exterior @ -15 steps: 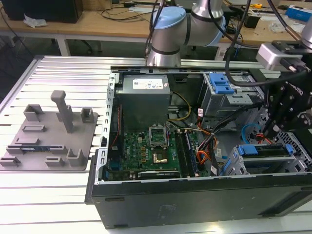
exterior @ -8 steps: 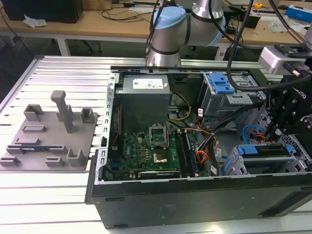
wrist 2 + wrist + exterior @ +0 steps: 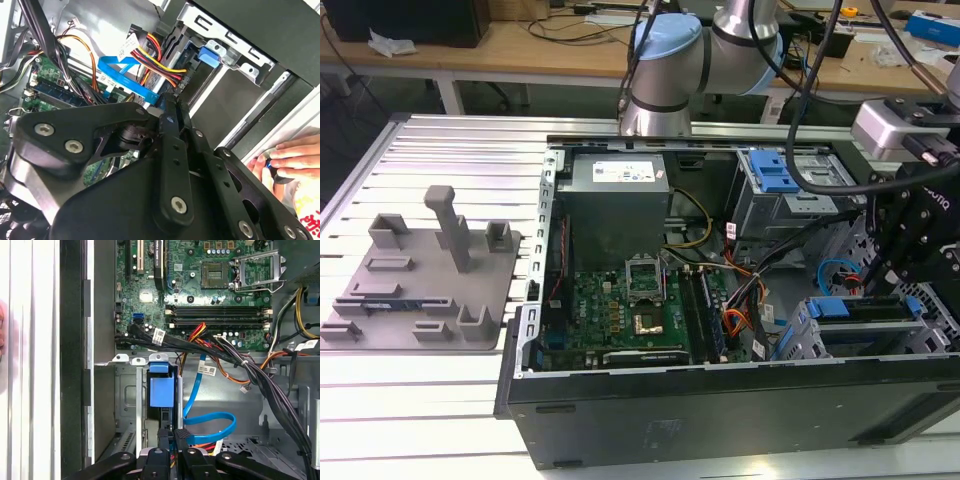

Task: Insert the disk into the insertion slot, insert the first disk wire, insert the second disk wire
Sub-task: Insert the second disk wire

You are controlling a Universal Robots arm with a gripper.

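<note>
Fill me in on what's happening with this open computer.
A robot arm is working inside an open computer case lying on a slatted table. Its gripper is down at the drive cage on the exterior view's right, close to the blue disk carrier, beside a blue cable. A person's hand rests just outside the case in the second wrist view.
</note>
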